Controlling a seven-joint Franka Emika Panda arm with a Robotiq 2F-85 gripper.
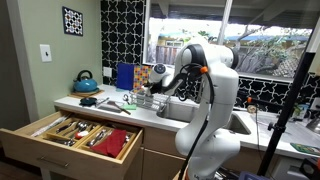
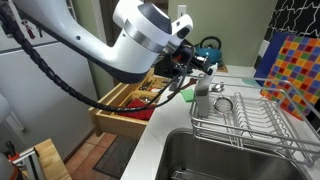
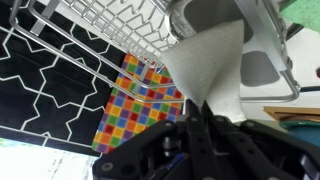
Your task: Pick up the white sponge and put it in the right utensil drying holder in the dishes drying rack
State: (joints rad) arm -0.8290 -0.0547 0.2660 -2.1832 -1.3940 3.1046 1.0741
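In the wrist view my gripper (image 3: 197, 106) is shut on the white sponge (image 3: 215, 60), which fans out beyond the fingertips. The grey wire dishes drying rack (image 3: 110, 25) lies just past it, with a pale utensil holder (image 3: 262, 65) next to the sponge. In an exterior view my gripper (image 2: 200, 68) hangs over the near end of the rack (image 2: 255, 118), above a grey holder (image 2: 203, 100). The sponge itself is not clear there. In an exterior view the gripper (image 1: 152, 86) is above the rack (image 1: 150, 101) on the counter.
A blue kettle (image 1: 85, 82) stands at the counter's far end. An open wooden cutlery drawer (image 1: 75, 135) juts out below the counter. A steel sink (image 2: 230, 160) lies beside the rack. A colourful checkered board (image 2: 290, 65) leans behind the rack.
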